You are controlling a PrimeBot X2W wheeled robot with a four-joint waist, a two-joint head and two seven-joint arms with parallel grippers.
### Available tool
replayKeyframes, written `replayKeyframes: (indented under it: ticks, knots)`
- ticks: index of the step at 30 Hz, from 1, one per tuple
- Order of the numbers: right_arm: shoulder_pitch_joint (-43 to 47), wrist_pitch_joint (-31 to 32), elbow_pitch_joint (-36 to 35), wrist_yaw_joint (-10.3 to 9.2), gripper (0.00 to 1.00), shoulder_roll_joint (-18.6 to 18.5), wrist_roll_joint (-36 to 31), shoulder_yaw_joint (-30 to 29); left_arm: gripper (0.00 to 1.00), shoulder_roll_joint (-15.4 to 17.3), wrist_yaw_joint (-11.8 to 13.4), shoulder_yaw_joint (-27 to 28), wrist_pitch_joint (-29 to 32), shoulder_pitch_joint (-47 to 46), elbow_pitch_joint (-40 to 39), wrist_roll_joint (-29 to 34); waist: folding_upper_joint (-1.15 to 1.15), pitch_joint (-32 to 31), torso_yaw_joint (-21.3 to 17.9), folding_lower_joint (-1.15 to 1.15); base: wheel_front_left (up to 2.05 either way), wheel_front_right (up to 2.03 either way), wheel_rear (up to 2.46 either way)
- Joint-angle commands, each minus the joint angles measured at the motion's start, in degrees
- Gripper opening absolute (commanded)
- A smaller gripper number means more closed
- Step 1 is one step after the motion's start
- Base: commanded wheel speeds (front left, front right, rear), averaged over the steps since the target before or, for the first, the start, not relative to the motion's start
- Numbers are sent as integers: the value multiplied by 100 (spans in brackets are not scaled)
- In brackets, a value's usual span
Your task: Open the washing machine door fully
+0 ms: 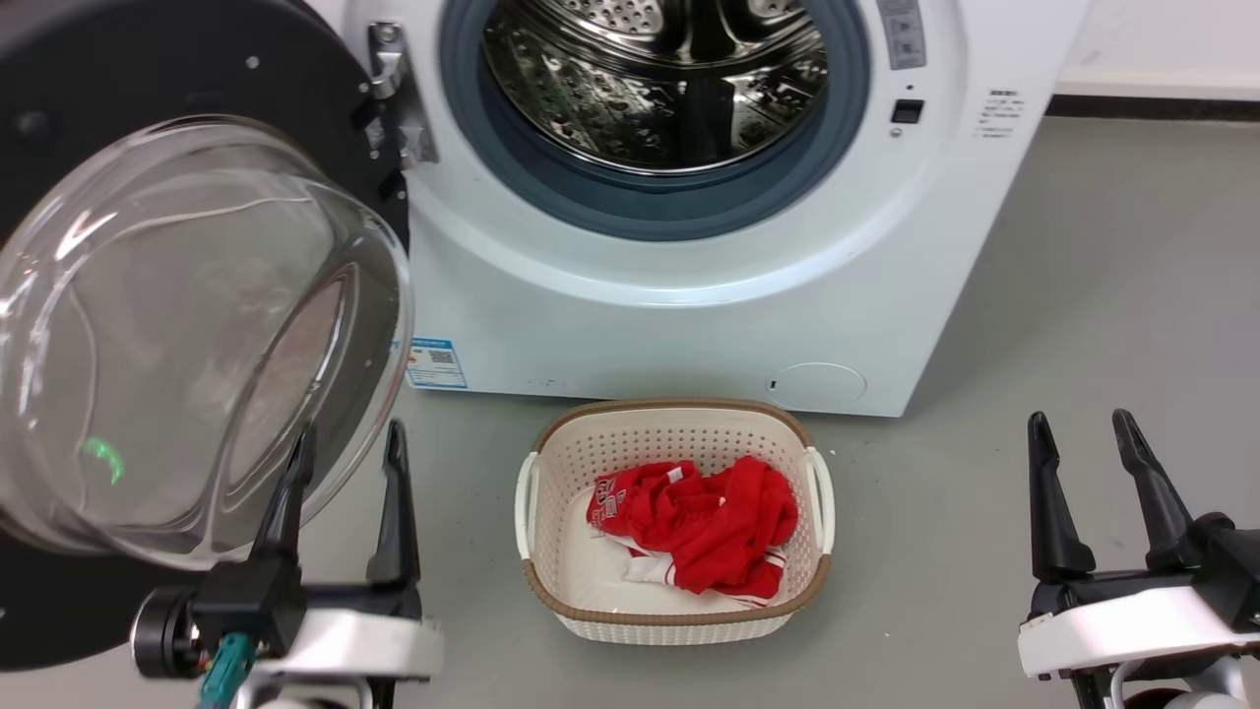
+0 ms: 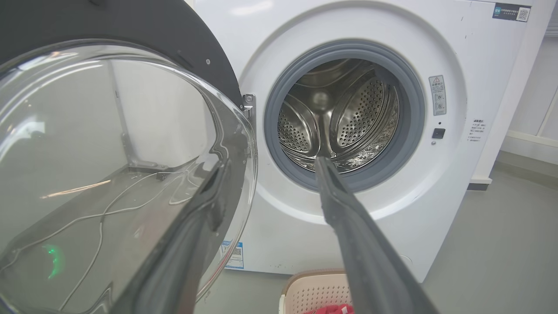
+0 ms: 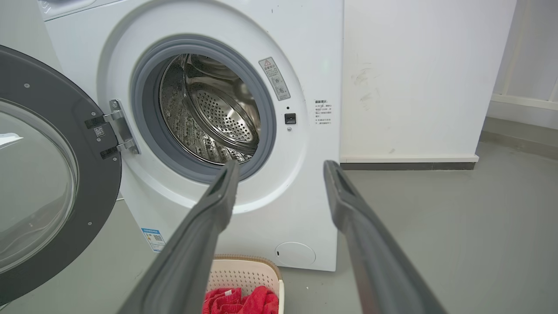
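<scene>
Washing machine door [image 1: 177, 335]: stood wide open, left of the washing machine [image 1: 689, 305], likely to clear the drum [image 1: 650, 79] for loading. Left gripper [image 1: 349, 431]: spread, empty, beside the door's glass. Right gripper [image 1: 1080, 417]: spread, idle, off the machine's right.

A white washing machine [image 1: 689, 325] with perforated steel drum [image 1: 650, 89] and blue-grey gasket [image 1: 650, 212]; its black-rimmed clear-glass door [image 1: 197, 335]; red clothing [image 1: 709, 522] in a cream, brown-trimmed perforated basket [image 1: 679, 620] on grey floor [image 1: 1083, 345].
</scene>
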Motion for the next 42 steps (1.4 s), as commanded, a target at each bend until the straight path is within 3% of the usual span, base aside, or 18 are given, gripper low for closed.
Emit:
replayKeyframes:
  ticks: [1, 8, 15, 37, 38, 42]
  knots:
    - [10, -5, -41, -2, 100, 7, -43, -7, 100, 1, -12, -23, -5, -134, 44, 31, 0, -5, -43, 0, 0, 0, 0]
    - [77, 17, -75, -2, 100, 8, -153, 34, 100, 0, 55, 51, -10, -603, 447, -1, 0, -65, -278, 0, 0, 0, 0]
    - [136, 23, -71, -2, 100, 7, -139, 82, 100, 26, 29, 126, -12, -492, 654, -9, 0, -125, -393, 0, 0, 0, 0]
    - [134, -5, 18, -2, 100, 8, 25, 64, 100, -26, -116, 228, -13, -480, 865, 35, 0, -171, -444, 0, 0, 0, 0]
    - [128, 25, 15, 0, 0, 0, 8, 64, 0, -26, -107, 228, 0, -464, 856, 33, 0, -170, -444, 0, 0, 0, 0]
    - [159, 28, 82, 1, 0, 1, 306, 108, 0, -43, -136, 322, 127, -530, 1013, -238, 0, -173, -444, 0, 0, 0, 0]
